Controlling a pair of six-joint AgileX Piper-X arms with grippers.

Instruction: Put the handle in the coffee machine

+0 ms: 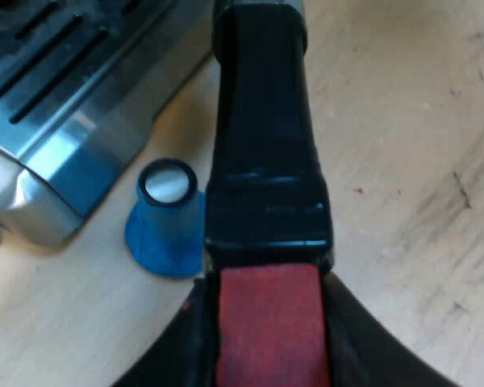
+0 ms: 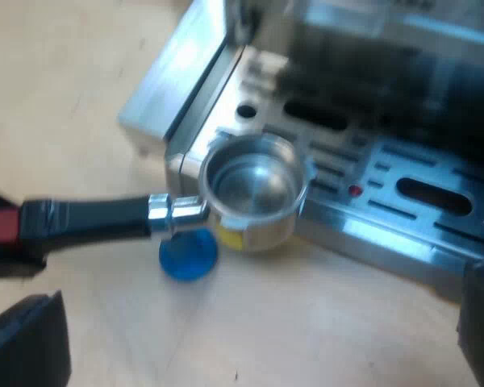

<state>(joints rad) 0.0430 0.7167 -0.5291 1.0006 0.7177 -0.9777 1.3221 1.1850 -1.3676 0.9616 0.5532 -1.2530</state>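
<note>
The metal holder's bowl is out of frame in the left wrist view. The dark handle (image 1: pixel 262 145) runs away from the camera to the top edge, and the handle's far end is cut off. In the right wrist view you look down into the bare metal bowl. The espresso machine (image 2: pixel 387 97) above its drip tray (image 2: pixel 411 197) is hard to make out there, so you cannot tell where the holder would lock in.

The left gripper (image 1: pixel 264 282) is clamped on the handle's red end (image 1: pixel 270 330), with one finger against each side. The holder sits level at the drip tray's corner, and you cannot tell whether it touches the tray. The blue tamper (image 2: pixel 188 254) stands on the table (image 2: pixel 323 322) beneath the holder's neck. The right gripper (image 2: pixel 250 330) hangs near the holder, its fingers wide apart and off it.
</note>
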